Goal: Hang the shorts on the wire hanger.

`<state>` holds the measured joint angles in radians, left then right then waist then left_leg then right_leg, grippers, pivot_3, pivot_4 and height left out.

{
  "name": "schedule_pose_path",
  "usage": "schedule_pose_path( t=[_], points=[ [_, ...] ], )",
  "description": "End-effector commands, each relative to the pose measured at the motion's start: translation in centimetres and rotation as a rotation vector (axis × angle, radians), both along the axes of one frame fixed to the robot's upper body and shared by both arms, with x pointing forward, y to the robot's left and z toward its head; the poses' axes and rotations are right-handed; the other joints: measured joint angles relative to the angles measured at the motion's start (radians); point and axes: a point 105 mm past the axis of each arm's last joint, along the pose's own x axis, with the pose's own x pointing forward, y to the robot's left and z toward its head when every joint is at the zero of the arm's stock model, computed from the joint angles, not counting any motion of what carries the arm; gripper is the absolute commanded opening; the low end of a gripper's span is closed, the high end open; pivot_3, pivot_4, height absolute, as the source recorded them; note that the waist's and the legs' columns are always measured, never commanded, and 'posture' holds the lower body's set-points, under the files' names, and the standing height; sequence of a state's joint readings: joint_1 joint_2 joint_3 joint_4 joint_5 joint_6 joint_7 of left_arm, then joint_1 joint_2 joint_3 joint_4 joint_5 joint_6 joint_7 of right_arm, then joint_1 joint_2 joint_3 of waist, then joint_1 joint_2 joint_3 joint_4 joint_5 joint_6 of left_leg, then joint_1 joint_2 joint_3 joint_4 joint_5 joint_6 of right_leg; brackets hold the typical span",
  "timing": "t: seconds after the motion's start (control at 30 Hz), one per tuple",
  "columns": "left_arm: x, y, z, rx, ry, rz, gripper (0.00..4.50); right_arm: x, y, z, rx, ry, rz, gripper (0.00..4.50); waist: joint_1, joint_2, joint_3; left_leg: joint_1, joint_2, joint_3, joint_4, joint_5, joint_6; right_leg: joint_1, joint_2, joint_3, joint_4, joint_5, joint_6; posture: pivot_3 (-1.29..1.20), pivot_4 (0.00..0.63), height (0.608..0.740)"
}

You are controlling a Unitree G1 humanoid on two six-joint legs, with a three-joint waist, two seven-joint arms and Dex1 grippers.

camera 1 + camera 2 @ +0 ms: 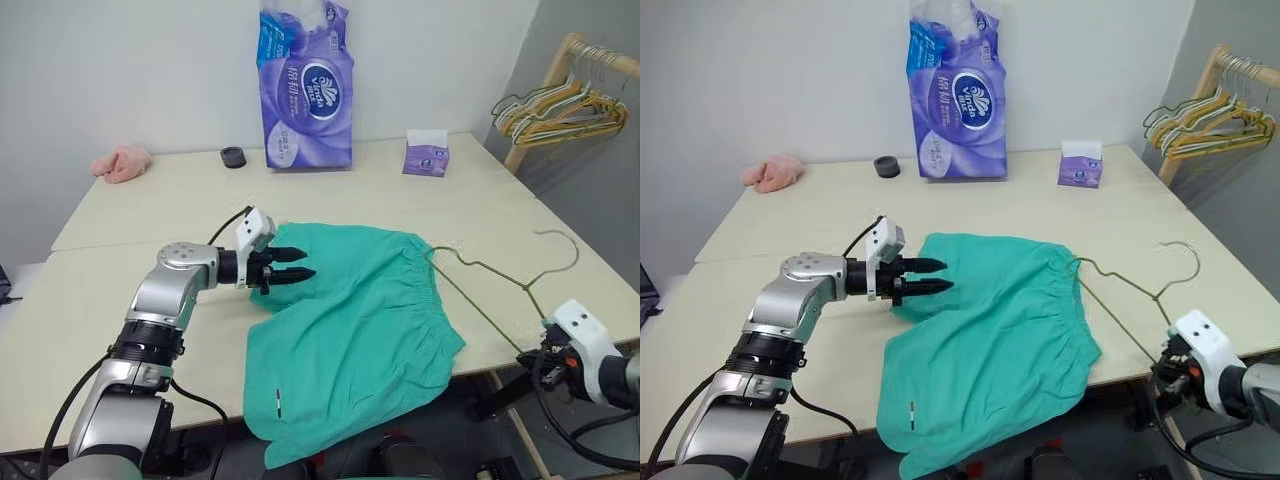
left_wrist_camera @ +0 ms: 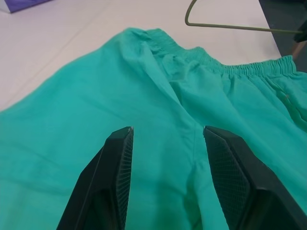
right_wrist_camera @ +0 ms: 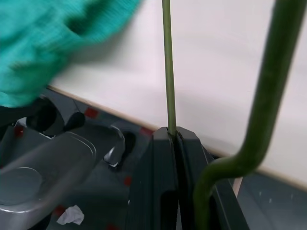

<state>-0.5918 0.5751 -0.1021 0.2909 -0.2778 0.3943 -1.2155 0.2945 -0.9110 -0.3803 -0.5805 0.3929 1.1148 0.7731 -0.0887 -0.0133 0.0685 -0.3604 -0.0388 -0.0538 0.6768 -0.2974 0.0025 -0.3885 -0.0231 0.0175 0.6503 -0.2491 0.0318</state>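
The teal-green shorts (image 1: 370,320) lie spread on the table, waistband toward the right, and their lower part droops over the front edge. My left gripper (image 1: 305,262) hovers open over the shorts' left side, its black fingers (image 2: 120,158) apart with fabric under them and nothing between them. The olive-green wire hanger (image 1: 495,275) is held up above the table to the right of the shorts. Its far corner is at the waistband and its hook curves to the right. My right gripper (image 3: 173,136) is at the table's front right edge, shut on the hanger's wire.
At the back of the table (image 1: 150,200) stand a tall purple tissue pack (image 1: 305,90), a small purple tissue box (image 1: 426,155), a black round object (image 1: 233,157) and a pink cloth (image 1: 122,162). A wooden rack with bunched hangers (image 1: 565,105) stands at the far right.
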Motion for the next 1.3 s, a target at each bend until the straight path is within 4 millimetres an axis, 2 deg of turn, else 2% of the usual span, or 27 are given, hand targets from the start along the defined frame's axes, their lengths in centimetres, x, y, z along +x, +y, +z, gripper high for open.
schedule_pose_path(
  t=[0.03, 0.3, 0.4, 0.57, 0.67, 0.8, 1.1, 1.17, 1.3],
  points=[
    [-0.4, -1.1, 0.9, 0.002, -0.052, -0.06, 2.44, 0.7, -1.3, -0.5, -0.036, -0.03, -0.06, 0.0, -0.001, 0.0, 0.0, 0.0, 0.0, 0.0, 0.0, 0.0, 0.0, 0.0, 0.0, 0.0, 0.0, 0.0, 0.0, -0.23, 0.026, 0.74],
    [-0.7, -2.2, 0.7, 0.006, -0.054, -0.09, 2.44, 2.5, -1.6, -2.4, -0.07, 0.019, -0.024, 0.0, -0.008, 0.0, -0.001, 0.0, 0.0, 0.001, 0.0, 0.0, 0.0, 0.0, 0.0, 0.001, 0.0, 0.0, -0.001, -0.22, 0.026, 0.74],
    [-0.9, -2.3, 0.5, 0.011, -0.05, -0.09, 2.44, 3.3, -0.9, -1.8, -0.07, 0.002, 0.026, 0.0, -0.018, -0.005, -0.005, 0.0, 0.0, 0.001, 0.0, 0.0, 0.001, 0.001, 0.0, 0.001, -0.001, 0.001, 0.0, -0.22, 0.028, 0.74],
    [-1.1, -2.3, 0.6, 0.015, -0.055, -0.084, 2.44, 3.9, 1.0, -0.9, -0.069, -0.008, 0.142, 0.0, -0.027, -0.004, -0.004, 0.0, 0.0, 0.002, 0.0, -0.001, 0.001, 0.0, 0.0, 0.002, -0.001, 0.001, 0.0, -0.2, 0.034, 0.74],
    [-1.1, -2.2, 0.6, 0.018, -0.057, -0.081, 2.44, 4.0, 1.6, -0.9, -0.065, 0.006, 0.17, 0.0, -0.023, -0.004, -0.004, 0.0, 0.0, 0.001, 0.0, -0.001, 0.001, 0.0, 0.001, 0.001, -0.001, 0.0, 0.001, -0.2, 0.035, 0.74],
    [-1.0, -2.3, 0.8, 0.015, -0.067, -0.072, 2.44, 4.7, 2.3, 0.1, -0.112, -0.003, 0.259, 0.0, -0.018, -0.002, -0.003, -0.001, 0.0, 0.001, 0.001, -0.002, 0.002, 0.0, 0.0, 0.001, -0.001, 0.001, 0.0, -0.2, 0.03, 0.74],
    [-0.8, -2.3, 0.8, 0.02, -0.081, -0.061, 2.44, 5.4, 2.0, 1.6, -0.148, 0.046, 0.337, 0.0, -0.015, -0.002, -0.003, -0.001, 0.0, 0.001, 0.001, -0.002, 0.002, 0.0, -0.001, 0.001, -0.001, 0.001, 0.0, -0.2, 0.026, 0.74],
    [-0.6, -2.2, 0.8, 0.018, -0.085, -0.051, 2.44, 5.6, 1.8, 1.4, -0.159, 0.06, 0.346, 0.0, -0.015, -0.002, -0.003, -0.001, 0.0, 0.001, 0.001, -0.002, 0.002, 0.0, -0.001, 0.001, -0.001, 0.001, 0.0, -0.2, 0.021, 0.74],
    [-0.2, -2.1, 1.0, 0.01, -0.11, -0.034, 2.44, 7.2, 1.0, -0.1, -0.145, 0.106, 0.308, 0.0, -0.017, -0.001, -0.005, -0.001, -0.001, 0.001, 0.001, -0.002, 0.002, 0.0, -0.001, 0.001, -0.002, 0.002, -0.001, -0.19, 0.0, 0.74]
  ],
)
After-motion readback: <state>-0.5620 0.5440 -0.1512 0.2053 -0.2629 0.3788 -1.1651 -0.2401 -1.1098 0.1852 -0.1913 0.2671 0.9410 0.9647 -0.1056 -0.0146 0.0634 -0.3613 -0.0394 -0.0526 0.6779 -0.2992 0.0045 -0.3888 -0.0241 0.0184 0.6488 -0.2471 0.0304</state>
